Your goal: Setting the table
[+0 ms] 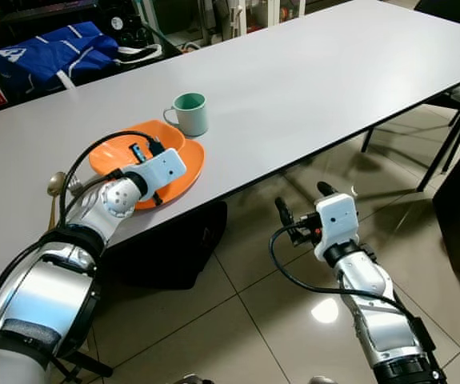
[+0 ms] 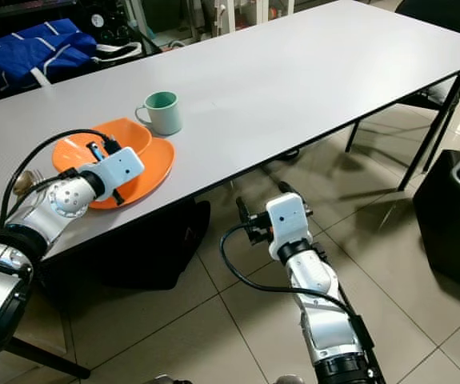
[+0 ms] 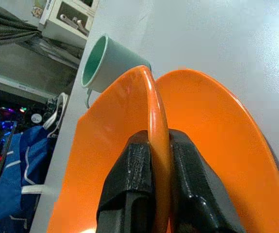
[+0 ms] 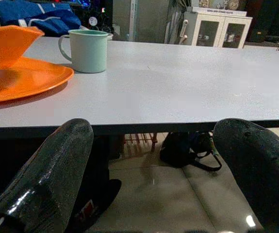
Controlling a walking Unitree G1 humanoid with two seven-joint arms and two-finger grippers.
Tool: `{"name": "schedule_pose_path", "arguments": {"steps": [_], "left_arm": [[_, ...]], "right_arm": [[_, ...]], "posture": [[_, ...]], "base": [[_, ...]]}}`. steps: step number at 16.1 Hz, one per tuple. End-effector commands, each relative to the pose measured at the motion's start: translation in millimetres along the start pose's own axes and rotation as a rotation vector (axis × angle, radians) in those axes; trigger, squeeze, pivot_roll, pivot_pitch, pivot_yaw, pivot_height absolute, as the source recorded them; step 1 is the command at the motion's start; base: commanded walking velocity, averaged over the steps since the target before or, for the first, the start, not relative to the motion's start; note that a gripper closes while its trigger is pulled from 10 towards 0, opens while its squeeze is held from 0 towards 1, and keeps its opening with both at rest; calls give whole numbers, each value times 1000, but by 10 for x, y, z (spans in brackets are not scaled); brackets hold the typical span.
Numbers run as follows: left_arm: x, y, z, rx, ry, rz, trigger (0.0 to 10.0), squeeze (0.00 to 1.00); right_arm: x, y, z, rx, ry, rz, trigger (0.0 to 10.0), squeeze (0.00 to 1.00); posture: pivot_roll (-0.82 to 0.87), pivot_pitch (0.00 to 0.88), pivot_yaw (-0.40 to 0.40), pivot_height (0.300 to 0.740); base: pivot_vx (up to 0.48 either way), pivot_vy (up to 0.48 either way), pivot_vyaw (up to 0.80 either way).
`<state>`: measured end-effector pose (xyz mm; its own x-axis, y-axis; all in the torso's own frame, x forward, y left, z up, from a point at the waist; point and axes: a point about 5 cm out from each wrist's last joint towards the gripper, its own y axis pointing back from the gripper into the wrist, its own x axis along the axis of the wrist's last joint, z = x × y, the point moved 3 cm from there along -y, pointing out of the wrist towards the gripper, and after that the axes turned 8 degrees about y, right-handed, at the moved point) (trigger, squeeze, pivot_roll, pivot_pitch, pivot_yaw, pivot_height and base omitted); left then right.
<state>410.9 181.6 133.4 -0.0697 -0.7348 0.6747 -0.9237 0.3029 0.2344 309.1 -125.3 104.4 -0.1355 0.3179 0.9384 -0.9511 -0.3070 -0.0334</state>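
The left claw [image 3: 151, 179] pinched the orange bowl's [image 3: 129, 111] rim over the orange plate [image 1: 183, 172] on the counter [image 1: 310, 80] — a thin-edge grip could slip. The right claw [image 1: 303, 210] hung wide below.

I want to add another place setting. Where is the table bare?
Bare: the long table stretch right of the green mug to the far end. Crowded: the near-left corner, with orange plate, orange bowl in the left claw, and spoon.

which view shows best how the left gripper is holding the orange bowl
The left wrist view: the left gripper pinches the orange bowl rim between both fingers, close up. The eye views show the bowl on the orange plate, with the wrist covering the grip.
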Motion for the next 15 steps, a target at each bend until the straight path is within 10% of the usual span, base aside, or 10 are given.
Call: {"name": "schedule_pose_path", "arguments": {"steps": [1, 5, 6, 7, 12, 13, 15], "left_arm": [[51, -7, -133, 35, -23, 2, 0, 0], [77, -23, -143, 41, -26, 0, 0, 0], [85, -27, -148, 44, -24, 0, 1373, 0], [96, -35, -153, 51, -17, 0, 10000, 0], [119, -52, -134, 53, 0, 3, 10000, 0], [125, -55, -137, 56, 4, 4, 10000, 412], [135, -60, -148, 60, 8, 2, 10000, 604]], "right_arm": [[38, 6, -57, 24, 6, 5, 10000, 0], [39, 8, -62, 27, 6, 1, 10000, 0], [39, 9, -61, 26, 7, 1, 10000, 0], [38, 10, -59, 26, 8, -1, 10000, 0], [40, 10, -59, 29, 12, -3, 10000, 0], [40, 9, -61, 30, 13, -3, 10000, 0], [39, 7, -64, 31, 13, -5, 10000, 0]], "posture": [[-247, 57, 141, 736], [-250, 61, 142, 736], [-250, 61, 142, 736], [-250, 61, 142, 736], [-254, 62, 142, 736], [-255, 62, 144, 736], [-255, 62, 144, 736]], "base": [[0, 0, 0], [0, 0, 0], [0, 0, 0], [0, 0, 0], [0, 0, 0], [0, 0, 0], [0, 0, 0]]}}
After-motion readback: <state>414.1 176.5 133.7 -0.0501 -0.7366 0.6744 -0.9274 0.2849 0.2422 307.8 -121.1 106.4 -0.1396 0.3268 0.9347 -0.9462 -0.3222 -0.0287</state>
